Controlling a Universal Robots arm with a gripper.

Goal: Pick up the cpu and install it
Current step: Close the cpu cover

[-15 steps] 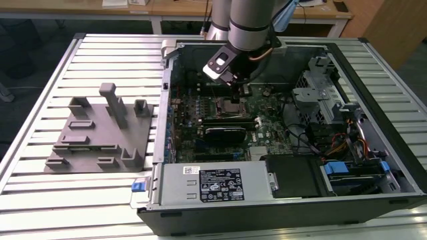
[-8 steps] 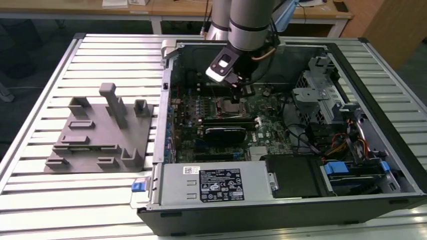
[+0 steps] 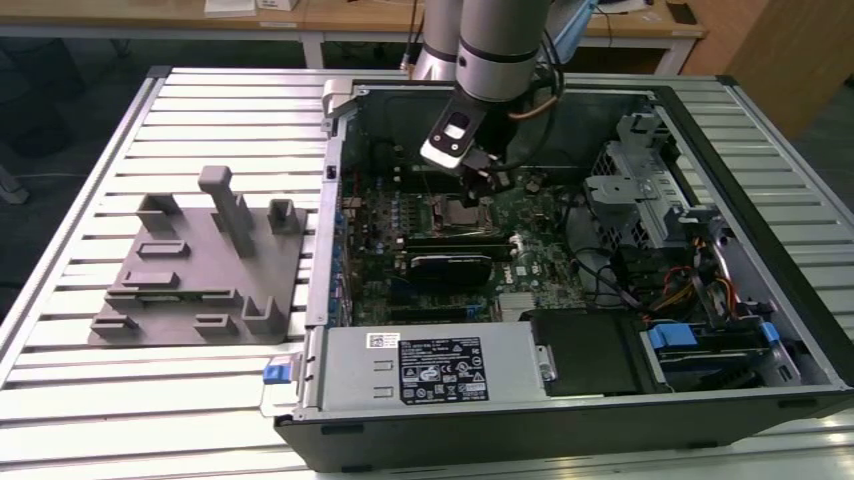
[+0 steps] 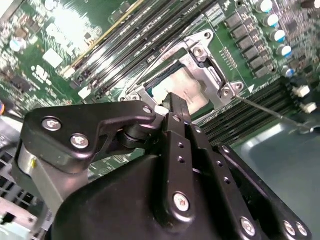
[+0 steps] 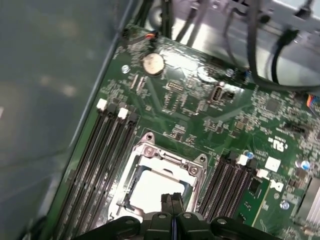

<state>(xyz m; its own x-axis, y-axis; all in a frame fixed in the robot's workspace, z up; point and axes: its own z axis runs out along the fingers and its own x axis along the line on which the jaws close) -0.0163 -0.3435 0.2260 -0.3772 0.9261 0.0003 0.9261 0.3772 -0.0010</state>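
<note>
Slatted metal table (image 3: 200, 400) carries an open computer case (image 3: 441, 445) lying on its side. A grey fixture block (image 3: 200, 270) sits outside the case, well apart from the tool, toward the exterior view's left.

Inside the case: green motherboard (image 3: 534, 260) on the floor, a boxy power supply (image 3: 427, 365) along the near wall, a metal drive cage (image 3: 641, 180), and a tangle of cables (image 3: 694, 280) well off to the far side of the tool from the fixture.

Arm (image 3: 501, 40) reaches down into the case. Gripper (image 3: 483, 180) hangs low over the middle of the board. In both wrist views the gripper (image 5: 172, 199) (image 4: 172, 102) has its two fingers (image 5: 167, 201) pressed together, only a thin seam between them, nothing pinched in between.

The cpu (image 5: 150, 187) (image 4: 192, 92) lies flat inside the socket frame (image 5: 165, 157), directly beneath the fingertips, silvery top facing up. Cannot tell whether the tips touch it or stand just clear. The frame's metal bracket surrounds the chip on all visible sides.

Memory slots (image 5: 107, 150) run in parallel rows on either side of the socket, flanking the tool. A coin battery (image 5: 153, 63) sits farther out on the board, well beyond the fingertips.
</note>
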